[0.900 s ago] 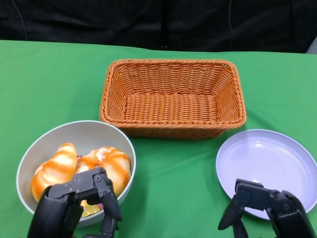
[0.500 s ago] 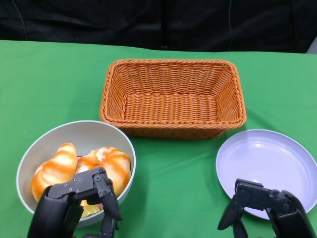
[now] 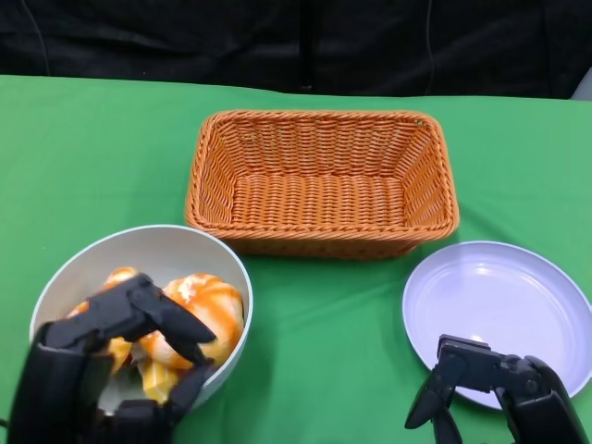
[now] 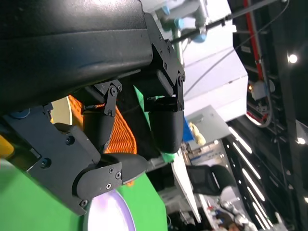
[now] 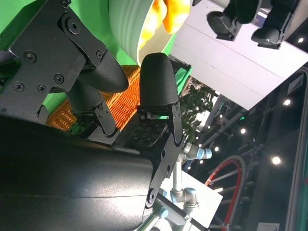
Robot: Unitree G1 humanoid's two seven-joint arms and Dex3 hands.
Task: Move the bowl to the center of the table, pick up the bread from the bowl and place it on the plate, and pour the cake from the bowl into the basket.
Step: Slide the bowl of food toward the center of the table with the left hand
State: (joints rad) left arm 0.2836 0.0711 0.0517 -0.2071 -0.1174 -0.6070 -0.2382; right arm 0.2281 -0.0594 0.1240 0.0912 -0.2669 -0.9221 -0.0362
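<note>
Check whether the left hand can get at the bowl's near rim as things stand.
Probably yes: the left hand is open over the bowl, fingers spread above the bread, and nothing lies between it and the rim.

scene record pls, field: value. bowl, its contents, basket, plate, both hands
bowl: near left on the green table, not centred
contents: orange-glazed bread inside; cake not clearly distinguishable
basket: centre, far side, nothing in it
plate: near right, nothing on it
left hand: over the bowl's near side, fingers spread above the bread, holding nothing
right hand: at the plate's near rim, fingers apart, holding nothing
</note>
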